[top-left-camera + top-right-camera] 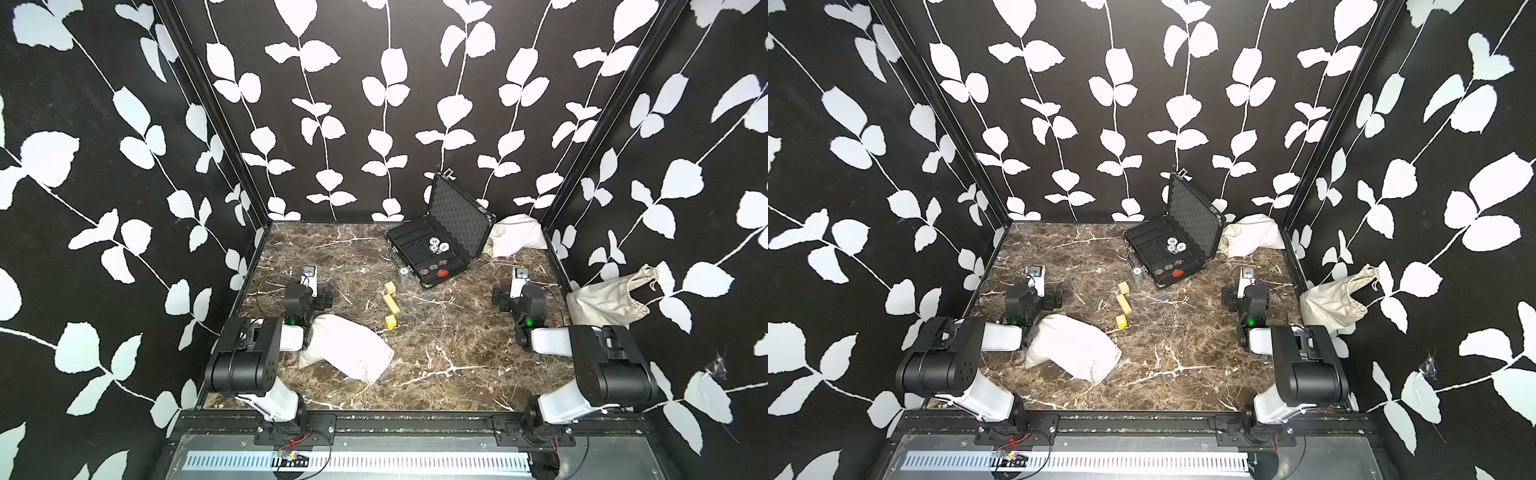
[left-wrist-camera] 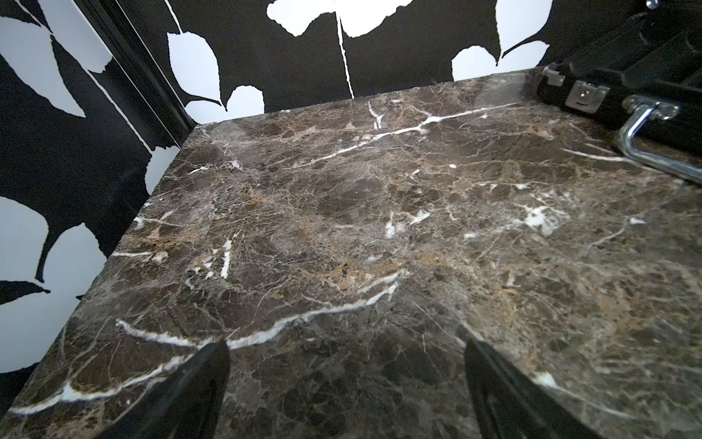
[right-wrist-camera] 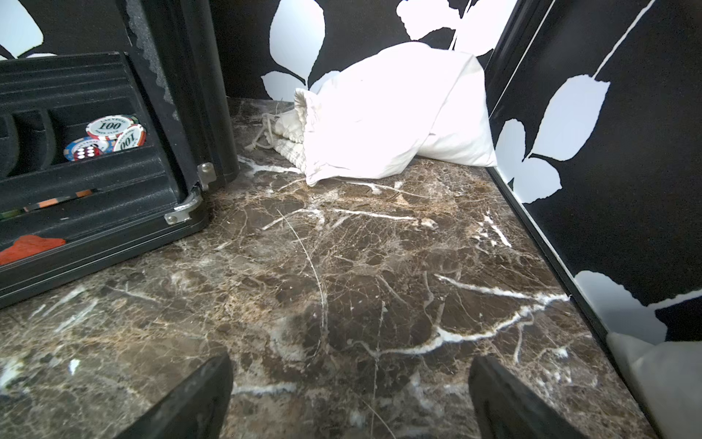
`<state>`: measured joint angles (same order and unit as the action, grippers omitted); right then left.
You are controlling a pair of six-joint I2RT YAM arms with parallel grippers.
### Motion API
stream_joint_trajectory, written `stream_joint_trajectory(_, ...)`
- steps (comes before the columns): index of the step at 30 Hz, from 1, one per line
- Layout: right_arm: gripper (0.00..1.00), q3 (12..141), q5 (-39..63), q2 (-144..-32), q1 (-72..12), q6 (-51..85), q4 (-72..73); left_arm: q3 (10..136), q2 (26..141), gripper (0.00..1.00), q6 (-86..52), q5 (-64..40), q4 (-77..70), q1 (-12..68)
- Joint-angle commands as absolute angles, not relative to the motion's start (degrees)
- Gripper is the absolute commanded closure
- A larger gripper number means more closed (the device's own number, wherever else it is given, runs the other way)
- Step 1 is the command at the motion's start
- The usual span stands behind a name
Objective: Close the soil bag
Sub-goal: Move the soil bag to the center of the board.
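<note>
Over bare bench (image 2: 342,228) the left end effector (image 2: 347,384) and right end effector (image 3: 349,387) are held wide open and empty. The soil bag (image 1: 604,303) is judged to be the one gaping against the right wall beside the right arm, so its cord (image 1: 653,284) should be pinched near the mouth and drawn while the cloth is steadied. No soil can be seen, its mouth is small and shadowed, and the near bag (image 1: 347,349) and corner bag (image 1: 517,237) cannot be ruled out.

Both end effectors (image 2: 346,344) (image 3: 350,359) agape, empty.
</note>
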<state>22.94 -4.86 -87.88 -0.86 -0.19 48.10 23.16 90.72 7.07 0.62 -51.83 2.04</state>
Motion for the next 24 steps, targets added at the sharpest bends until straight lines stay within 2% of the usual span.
stream_joint_trajectory(1, 0.01, 22.8, -4.3, -87.6, -0.9, 0.0, 48.8, 23.5, 89.7, 0.01, 6.8, 0.0, -51.5, 1.7)
stream_joint_trajectory(14, 0.01, 23.1, -3.6, -87.5, -0.9, -0.1, 48.2, 23.2, 89.5, 0.01, 6.9, -0.5, -51.9, 1.6)
stream_joint_trajectory(17, 0.01, 23.4, -2.5, -86.1, -1.3, -0.8, 47.6, 22.4, 85.1, 0.01, 7.9, -2.8, -51.3, 1.7)
stream_joint_trajectory(22, 0.01, 28.1, -9.6, -74.8, -3.8, 0.5, 24.7, 32.6, 71.5, 0.01, -0.3, 5.4, -18.2, 2.1)
stream_joint_trajectory(24, 0.01, 29.1, -10.3, -71.4, -4.7, 3.8, 18.5, 34.4, 68.5, 0.01, -3.8, 9.0, -11.3, 4.3)
